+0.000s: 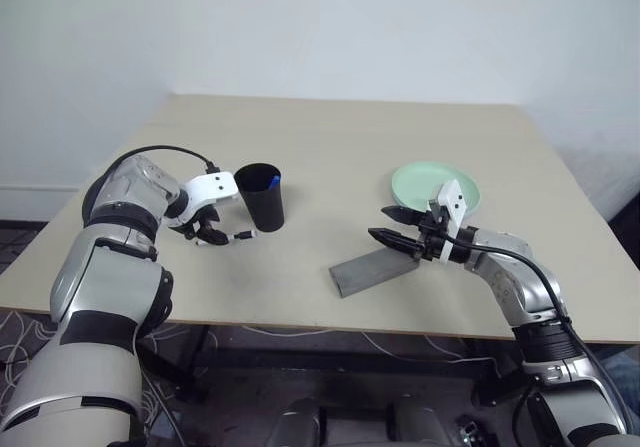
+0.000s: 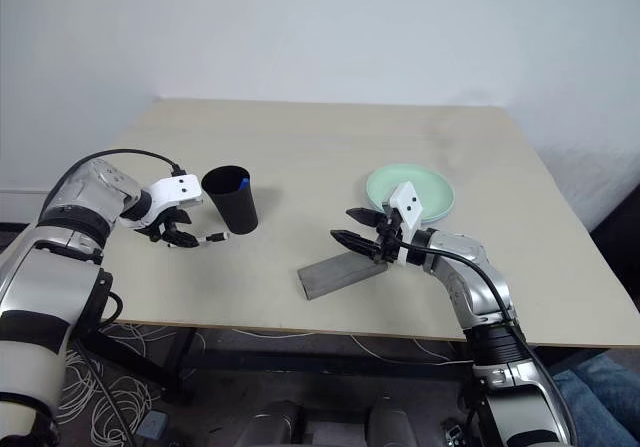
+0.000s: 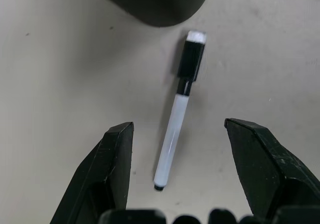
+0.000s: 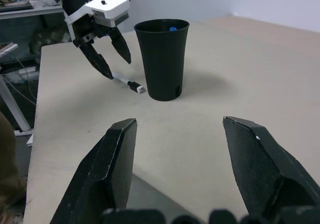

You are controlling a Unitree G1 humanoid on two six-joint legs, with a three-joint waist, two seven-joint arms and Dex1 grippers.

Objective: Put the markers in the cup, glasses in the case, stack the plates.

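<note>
Two end effectors over a beige surface (image 1: 330,167), both spread wide and empty. Left end effector (image 1: 212,235) angled steeply down at the near left, just beside the black cup (image 1: 261,197), fingers apart on either side of one marker (image 3: 176,119) lying flat below. Marker white-barrelled with a black cap, cap end toward the foot of the cup and close to it, not touching; no contact visible between fingers (image 3: 117,159) and barrel. Seen from the right wrist view, the same marker (image 4: 127,82) flat on the surface beside the cup (image 4: 162,58), with the left end effector (image 4: 107,53) poised just above it. Cup upright, a blue tip (image 1: 272,179) showing inside its rim. Right end effector (image 1: 392,225) held roughly level near the middle right, pointing left toward the cup, well apart from it, jaws spread, nothing between them. Grey case (image 1: 375,267) flat on the surface just below and near the right end effector, lid down. Mint green plate (image 1: 420,182) just beyond the right end effector, toward the far right; cannot tell whether a second plate lies beneath it. Glasses: cannot tell where.
</note>
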